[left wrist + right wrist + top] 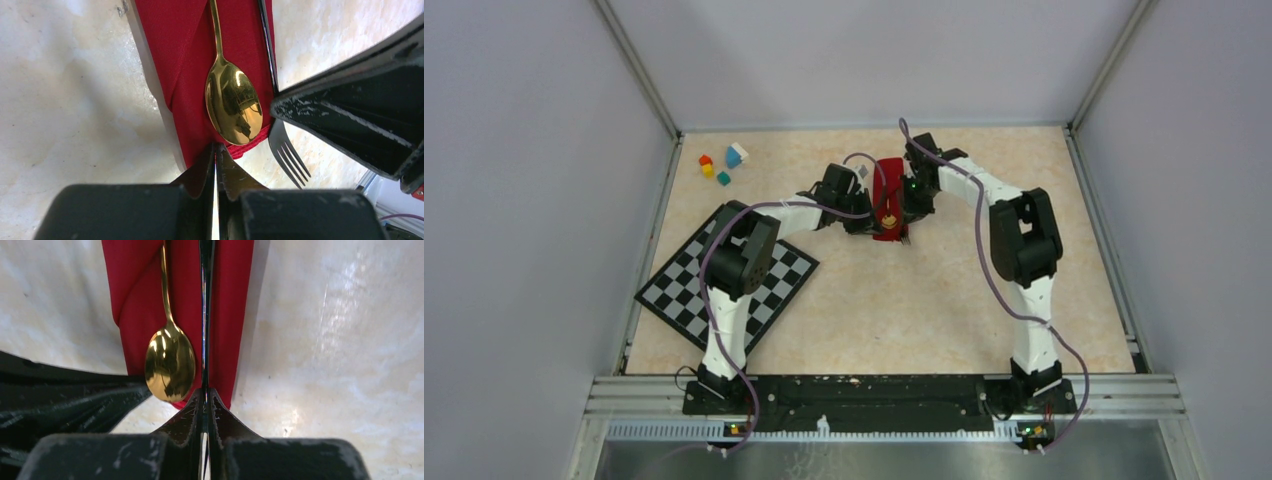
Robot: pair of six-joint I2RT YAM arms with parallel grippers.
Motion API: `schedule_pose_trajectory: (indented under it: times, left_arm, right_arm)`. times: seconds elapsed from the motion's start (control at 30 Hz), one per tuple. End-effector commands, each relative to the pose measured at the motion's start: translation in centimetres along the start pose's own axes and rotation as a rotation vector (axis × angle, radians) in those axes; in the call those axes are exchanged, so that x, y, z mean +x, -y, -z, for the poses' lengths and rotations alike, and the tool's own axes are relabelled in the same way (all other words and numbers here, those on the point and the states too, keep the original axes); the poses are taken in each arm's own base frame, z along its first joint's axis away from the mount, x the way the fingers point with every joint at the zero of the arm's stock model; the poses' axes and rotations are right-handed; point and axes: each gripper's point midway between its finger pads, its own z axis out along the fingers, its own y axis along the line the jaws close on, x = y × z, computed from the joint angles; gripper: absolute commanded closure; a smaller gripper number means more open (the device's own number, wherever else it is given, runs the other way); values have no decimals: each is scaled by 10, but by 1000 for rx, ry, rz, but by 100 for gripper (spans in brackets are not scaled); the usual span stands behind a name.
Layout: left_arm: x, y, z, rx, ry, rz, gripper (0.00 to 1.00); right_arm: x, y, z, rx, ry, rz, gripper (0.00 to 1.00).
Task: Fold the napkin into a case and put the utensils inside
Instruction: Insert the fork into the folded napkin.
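Starting at the left, only the overhead view takes in the checkered mat (pixel 786 272) under the left arm and the small coloured blocks (pixel 722 163) near the far-left corner. Mid-table, both arms meet over the red case (pixel 886 180). The left wrist view shows the left gripper (pixel 216 150) closed to a hairline slit, tips at the case's near hem; whether cloth is pinched I cannot tell. The gold spoon (pixel 234 105) lies on the cloth, and here the fork (pixel 290 155) tines show, poking past the hem. The right wrist view shows the right gripper (pixel 205 392) clamped on the fork's thin handle.
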Motion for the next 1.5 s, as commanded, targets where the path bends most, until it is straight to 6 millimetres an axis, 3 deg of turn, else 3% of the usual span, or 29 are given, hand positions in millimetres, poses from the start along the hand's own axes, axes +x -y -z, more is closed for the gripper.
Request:
schedule_pose_trajectory:
  times: [0.0, 0.3, 0.8, 1.03, 1.1, 1.17, 1.27, 1.4, 1.47]
  left_arm:
    - [9, -19, -5, -48, -15, -14, 93]
    - [9, -21, -5, -54, -15, -16, 94]
    - [11, -20, -5, -49, -18, -13, 94]
    - [10, -18, -4, -46, -16, -13, 94]
    - [10, -15, -3, -35, -22, -12, 90]
    - [10, -8, 0, -10, -31, -2, 84]
    - [4, 4, 8, 15, -16, 9, 70]
    - [-6, 10, 21, -9, 29, 23, 54]
    - [-8, 15, 28, -11, 36, 34, 51]
  right_arm:
    - [-36, -14, -1, -12, 99, -9, 100]
    - [-61, -17, -6, 1, 147, -15, 100]
    - [-82, -12, -16, 7, 177, -20, 100]
    - [-81, -15, -25, -15, 169, -13, 100]
    - [-81, -18, -24, -34, 167, -8, 99]
    - [-81, -21, -19, -47, 171, 0, 91]
    - [-85, -25, -2, -61, 209, 10, 77]
    - [-85, -27, 23, -57, 235, 28, 67]
    - [-83, -30, 38, -66, 248, 31, 65]
